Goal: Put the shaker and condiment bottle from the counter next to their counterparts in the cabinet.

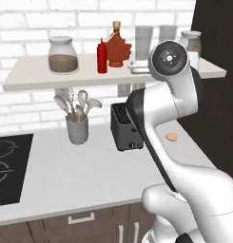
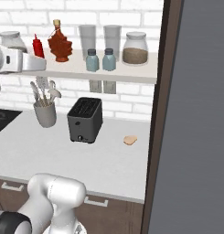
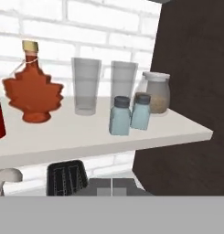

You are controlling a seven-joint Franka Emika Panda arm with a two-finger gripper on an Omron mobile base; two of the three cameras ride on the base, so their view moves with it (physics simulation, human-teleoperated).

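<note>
Both look done: ahead of the clenched, empty gripper (image 3: 111,188) on the cabinet (image 3: 86,137), two shakers (image 3: 120,115) stand close together, condiment bottle (image 1: 102,57) just beside the maple-leaf syrup bottle (image 3: 33,87).

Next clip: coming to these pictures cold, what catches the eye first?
The maple-leaf syrup bottle stands out on the pale shelf, with the red squeeze bottle just beside it. Two small blue-grey shakers stand side by side near the shelf's other end, in front of two tall glasses. On the counter below, a dark toaster sits between a utensil cup and a small tan scrap.
</note>
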